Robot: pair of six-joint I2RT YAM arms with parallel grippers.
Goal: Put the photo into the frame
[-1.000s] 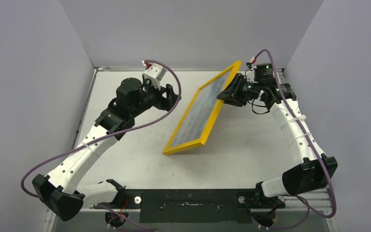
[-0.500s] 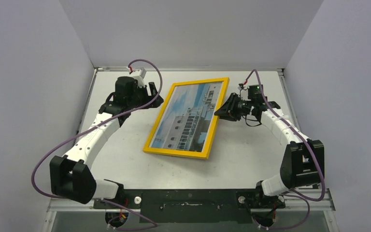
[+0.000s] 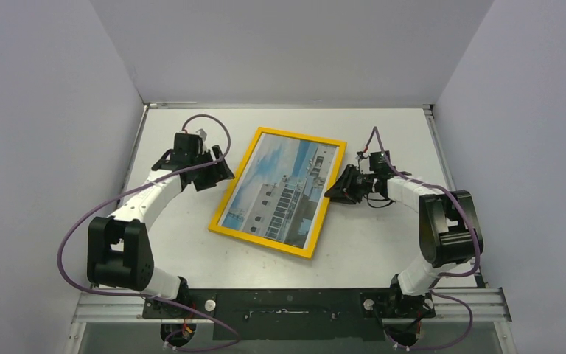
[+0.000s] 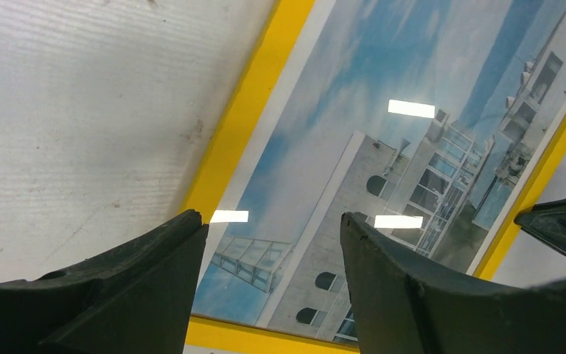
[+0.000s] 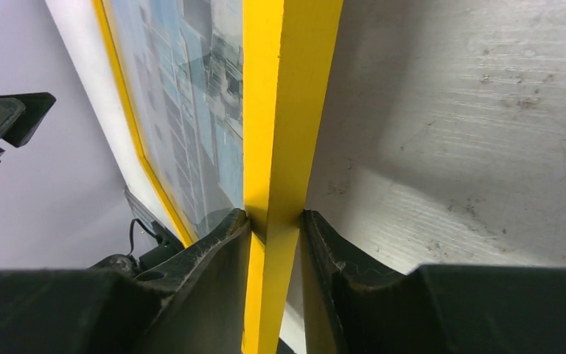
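The frame (image 3: 261,237) has a yellow border and lies face up near the middle of the table, almost flat. The photo (image 3: 280,188), a white building against blue sky, sits inside it behind glass. My right gripper (image 3: 332,190) is shut on the frame's right edge. In the right wrist view the yellow edge (image 5: 287,110) stands pinched between the jaws of the right gripper (image 5: 275,217), and the photo (image 5: 191,96) shows to its left. My left gripper (image 3: 221,171) is open and empty at the frame's left edge. In the left wrist view this gripper (image 4: 273,221) hovers over the photo (image 4: 383,133) and the yellow border (image 4: 243,125).
The white table (image 3: 383,243) has grey walls on three sides. A black bar (image 3: 287,304) with the arm bases runs along the near edge. Purple cables (image 3: 88,228) loop beside both arms.
The frame has come down from a steep tilt to almost flat on the table, with my right gripper still on its edge. Both arms have lowered and drawn nearer.
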